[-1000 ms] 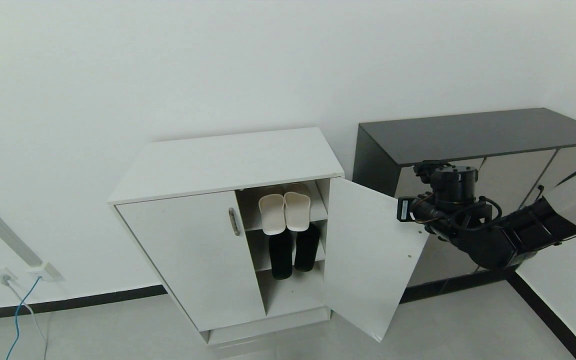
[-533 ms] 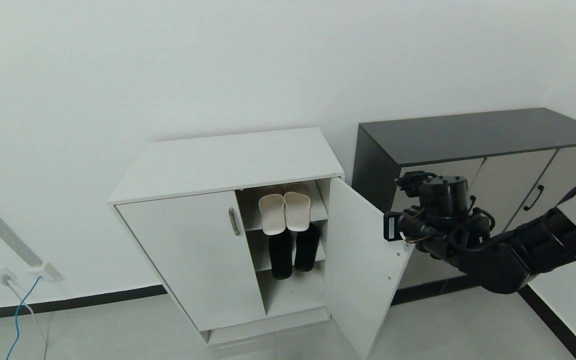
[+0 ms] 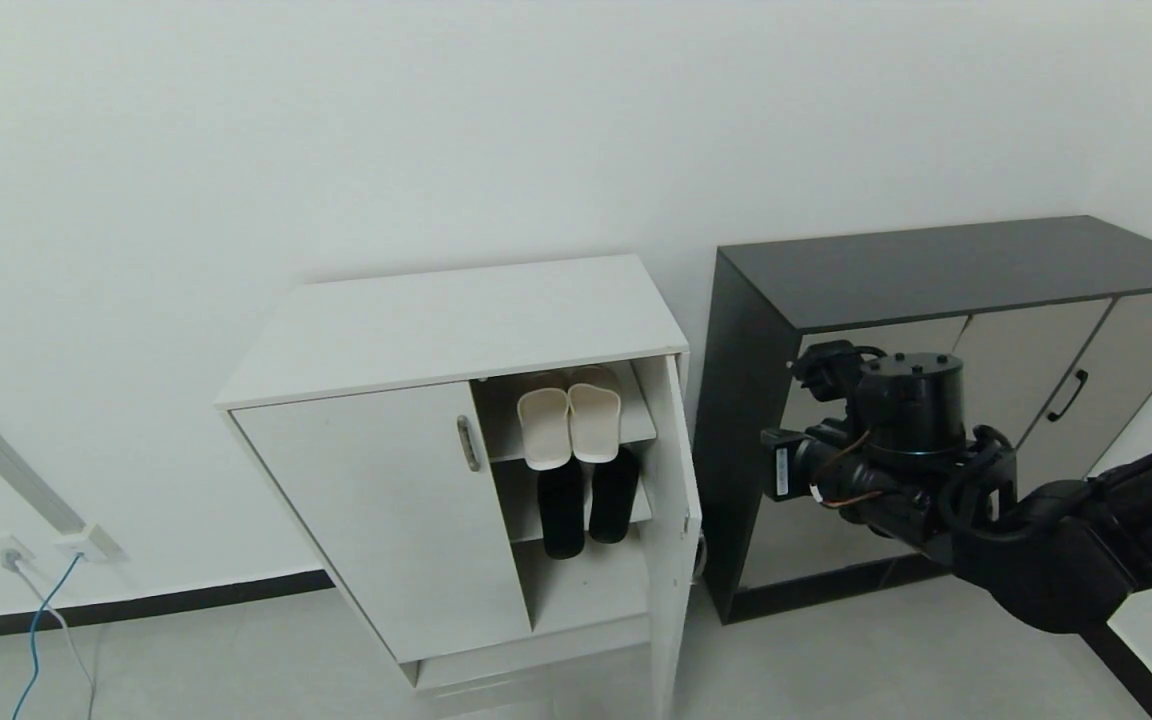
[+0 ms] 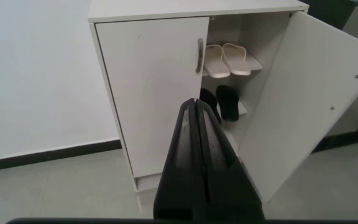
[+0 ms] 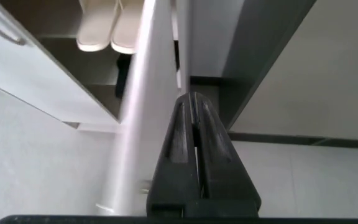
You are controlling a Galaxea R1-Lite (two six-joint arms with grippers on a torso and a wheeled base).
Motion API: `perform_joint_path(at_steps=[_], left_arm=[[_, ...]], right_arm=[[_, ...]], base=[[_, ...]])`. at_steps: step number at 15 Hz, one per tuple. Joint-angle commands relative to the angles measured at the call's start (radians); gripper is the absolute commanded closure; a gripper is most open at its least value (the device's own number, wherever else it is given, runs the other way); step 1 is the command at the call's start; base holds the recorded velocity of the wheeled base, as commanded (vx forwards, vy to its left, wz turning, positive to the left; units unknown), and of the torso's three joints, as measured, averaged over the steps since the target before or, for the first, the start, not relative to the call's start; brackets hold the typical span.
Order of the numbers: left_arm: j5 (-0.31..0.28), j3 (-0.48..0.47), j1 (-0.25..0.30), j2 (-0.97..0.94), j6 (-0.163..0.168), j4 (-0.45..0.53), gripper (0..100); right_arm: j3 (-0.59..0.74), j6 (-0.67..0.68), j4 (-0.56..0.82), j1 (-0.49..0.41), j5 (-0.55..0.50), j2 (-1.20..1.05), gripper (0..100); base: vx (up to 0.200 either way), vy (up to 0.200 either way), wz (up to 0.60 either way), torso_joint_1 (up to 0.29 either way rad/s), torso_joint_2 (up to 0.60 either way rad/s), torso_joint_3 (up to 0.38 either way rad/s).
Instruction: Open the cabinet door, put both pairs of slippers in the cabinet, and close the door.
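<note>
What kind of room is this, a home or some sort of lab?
Probably a home-style entryway, perhaps a staged one: a white shoe cabinet holds white slippers and black slippers on its shelves, and a dark sideboard stands beside it against a bare wall.

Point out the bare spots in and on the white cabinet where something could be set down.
Bare: the bottom shelf, under the black slippers and between the shut left door and the open right door; also the cabinet top. Crowded: the upper shelf, taken by the white slippers, and the middle one.
</note>
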Motion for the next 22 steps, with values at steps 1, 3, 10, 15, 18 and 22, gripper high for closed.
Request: perform_joint_path(at_steps=[1,3,10,15,18,22], left_arm=[[0.0,0.0,0.0,0.0,0.0,0.0,100],[0.002,0.0,0.0,0.0,0.0,0.0,100],[0.002,0.0,0.0,0.0,0.0,0.0,100],[0.0,0.0,0.0,0.0,0.0,0.0,100],[0.002,0.0,0.0,0.0,0.0,0.0,100],[0.0,0.0,0.0,0.0,0.0,0.0,100]], right_arm=[[0.009,-0.001,-0.001,0.01,0.001,-0.02,100],[0.011,-0.001,-0.001,0.018,-0.002,-0.02,100],[0.037,0.0,-0.001,0.03,0.009,-0.03,100],[0.075,-0.014,-0.001,0.03,0.06,-0.036,100],[0.12,-0.069,0.001,0.03,0.057,-0.052,100],[0.133,-0.084,-0.001,0.03,0.057,-0.004,100]], base=[[0.0,0.0,0.0,0.0,0.0,0.0],[0.0,0.0,0.0,0.0,0.0,0.0],[0.0,0.0,0.51,0.001,0.0,0.001],[0.0,0.0,0.0,0.0,0.0,0.0],[0.0,0.0,0.0,0.0,0.0,0.0],[0.0,0.0,0.0,0.0,0.0,0.0]])
